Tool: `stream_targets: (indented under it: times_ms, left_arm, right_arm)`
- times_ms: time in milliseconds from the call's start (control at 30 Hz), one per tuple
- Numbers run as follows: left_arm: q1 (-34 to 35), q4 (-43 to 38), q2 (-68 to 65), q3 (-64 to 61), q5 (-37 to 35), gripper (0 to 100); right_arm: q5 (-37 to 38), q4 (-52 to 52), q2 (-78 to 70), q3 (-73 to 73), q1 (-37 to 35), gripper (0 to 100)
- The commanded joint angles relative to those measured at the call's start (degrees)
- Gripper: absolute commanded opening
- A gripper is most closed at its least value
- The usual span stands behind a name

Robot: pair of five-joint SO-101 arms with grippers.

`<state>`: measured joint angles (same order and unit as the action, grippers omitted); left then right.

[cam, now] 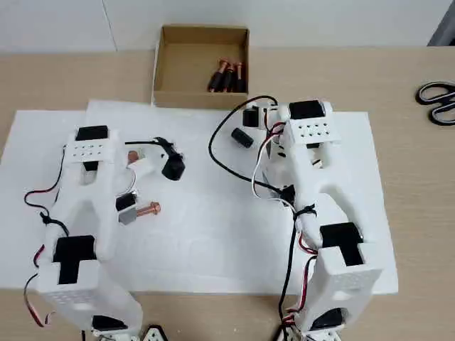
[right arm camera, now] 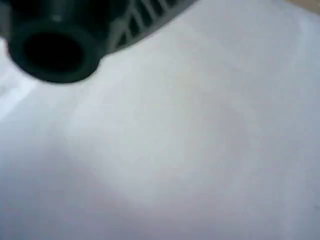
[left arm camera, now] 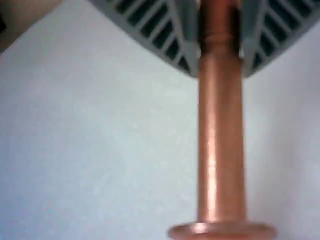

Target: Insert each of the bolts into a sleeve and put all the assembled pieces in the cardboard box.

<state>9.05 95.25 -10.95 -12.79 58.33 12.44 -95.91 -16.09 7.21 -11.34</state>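
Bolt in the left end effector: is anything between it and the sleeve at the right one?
Yes: a black cable loops across the white paper between the bolt and the sleeve. Whether it lies flat or hangs above the paper cannot be told.

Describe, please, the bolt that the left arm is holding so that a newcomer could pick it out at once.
On the left half of the white sheet, beside the left arm, grey fingers clamp a copper bolt. Unlike the assembled bolts in the cardboard box, it carries no black sleeve, and its flanged head sticks out beyond the fingers.
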Motion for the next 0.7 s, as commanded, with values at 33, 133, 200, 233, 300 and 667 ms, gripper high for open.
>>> stream_targets:
  times_ms: [33, 133, 200, 233, 300, 667]
  left_arm:
    - [-0.97, 0.7, 2.02, -0.22, 0.18, 13]
    - [-0.97, 1.05, 2.02, -0.22, 0.18, 15]
    - [-0.97, 1.93, 2.02, -0.22, 0.18, 15]
    - [-0.97, 2.02, 2.02, -0.22, 0.18, 15]
    - [-0.97, 1.76, 2.02, -0.22, 0.26, 15]
    - [-3.25, -5.36, 1.93, -0.22, 0.26, 15]
  right_arm:
    - [0.26, 0.04, 4.18, 1.23, 0.22, 0.3]
    - [0.26, 0.04, 4.18, 1.14, 0.22, 0.3]
    - [0.26, 0.04, 4.18, 1.14, 0.22, 0.3]
    - [0.26, 0.04, 4.18, 1.14, 0.22, 0.3]
    - [0.26, 0.04, 4.18, 1.14, 0.22, 0.3]
    - [0.18, 0.04, 4.18, 1.14, 0.13, 0.3]
